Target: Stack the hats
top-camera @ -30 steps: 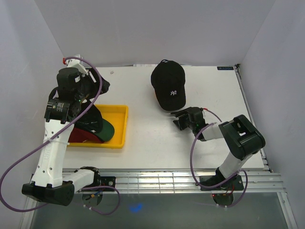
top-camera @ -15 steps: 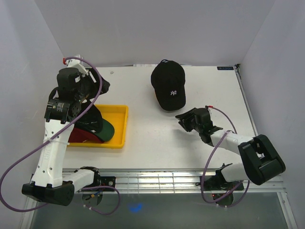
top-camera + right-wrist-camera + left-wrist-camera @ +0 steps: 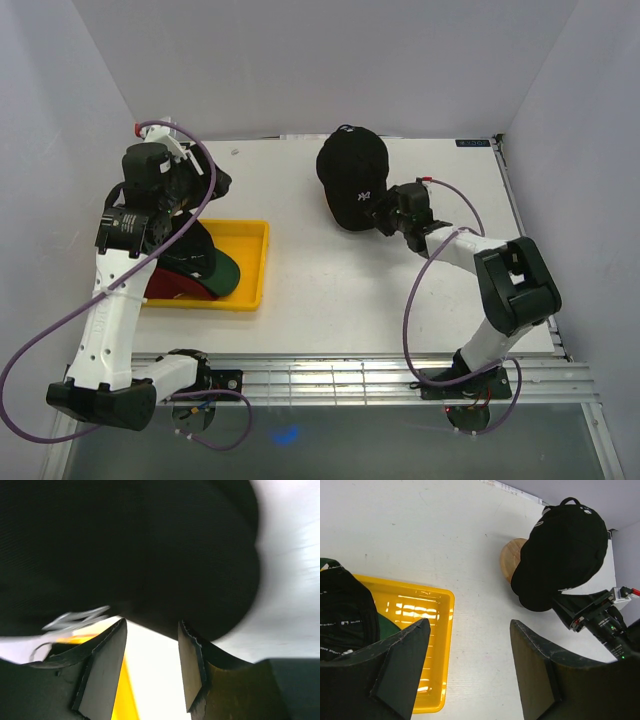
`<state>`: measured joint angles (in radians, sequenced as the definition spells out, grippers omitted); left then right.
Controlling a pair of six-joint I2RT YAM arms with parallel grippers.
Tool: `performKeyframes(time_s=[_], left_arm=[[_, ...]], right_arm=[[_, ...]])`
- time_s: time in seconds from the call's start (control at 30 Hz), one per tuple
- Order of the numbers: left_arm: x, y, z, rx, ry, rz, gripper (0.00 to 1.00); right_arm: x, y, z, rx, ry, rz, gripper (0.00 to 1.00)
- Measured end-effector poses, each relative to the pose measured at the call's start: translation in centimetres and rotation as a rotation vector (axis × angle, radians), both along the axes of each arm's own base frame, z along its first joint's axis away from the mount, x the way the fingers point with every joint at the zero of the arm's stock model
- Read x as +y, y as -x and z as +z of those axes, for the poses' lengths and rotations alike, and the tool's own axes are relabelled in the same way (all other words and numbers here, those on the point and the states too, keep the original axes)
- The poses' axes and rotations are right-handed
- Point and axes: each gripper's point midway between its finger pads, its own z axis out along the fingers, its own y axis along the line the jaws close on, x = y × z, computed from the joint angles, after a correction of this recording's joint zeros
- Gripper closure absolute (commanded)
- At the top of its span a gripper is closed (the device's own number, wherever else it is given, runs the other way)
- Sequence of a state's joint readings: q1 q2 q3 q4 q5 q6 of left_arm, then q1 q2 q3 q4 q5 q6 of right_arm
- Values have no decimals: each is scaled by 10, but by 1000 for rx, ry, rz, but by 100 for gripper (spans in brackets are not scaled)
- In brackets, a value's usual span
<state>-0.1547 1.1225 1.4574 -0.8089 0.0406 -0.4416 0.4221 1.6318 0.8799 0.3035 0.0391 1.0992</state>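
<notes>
A black hat [image 3: 352, 178] with a white emblem rests on a round wooden stand [image 3: 511, 562] at the back middle of the table. My right gripper [image 3: 378, 213] is at the hat's near brim, part open, its fingertips [image 3: 192, 660] right at the black fabric [image 3: 150, 545]. At the left, a black hat [image 3: 190, 255], a dark green hat [image 3: 226, 272] and a red hat [image 3: 163, 288] lie piled in the yellow tray [image 3: 255, 262]. My left gripper [image 3: 470, 625] hangs open and empty above the tray's right edge.
White walls close in the table on the left, back and right. The right arm's cable [image 3: 410, 310] loops over the table's front right. The left arm's purple cable [image 3: 190, 150] arches above the tray.
My right gripper has swung from the table in front of the black hat back up to its brim, and its jaws have narrowed a little. The left arm has not moved.
</notes>
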Motion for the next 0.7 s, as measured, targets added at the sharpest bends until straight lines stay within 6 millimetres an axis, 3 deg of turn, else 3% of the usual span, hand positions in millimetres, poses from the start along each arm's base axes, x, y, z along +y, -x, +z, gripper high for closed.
performKeyframes(time_s=[0.13, 0.23, 0.47, 0.6, 0.7], left_arm=[[0, 0, -3, 8, -1, 0, 24], [0, -1, -6, 17, -2, 0, 25], [0, -3, -10, 31, -5, 1, 24], [6, -3, -13, 41, -19, 34, 22], [17, -1, -25, 72, -42, 95, 21]], right_arm=[[-13, -5, -34, 92, 38, -4, 49], [-18, -11, -40, 119, 56, 11, 48], [-21, -20, -24, 89, 84, 51, 48], [-28, -3, -7, 72, 98, 67, 48], [-28, 16, 25, 8, 86, 104, 48]])
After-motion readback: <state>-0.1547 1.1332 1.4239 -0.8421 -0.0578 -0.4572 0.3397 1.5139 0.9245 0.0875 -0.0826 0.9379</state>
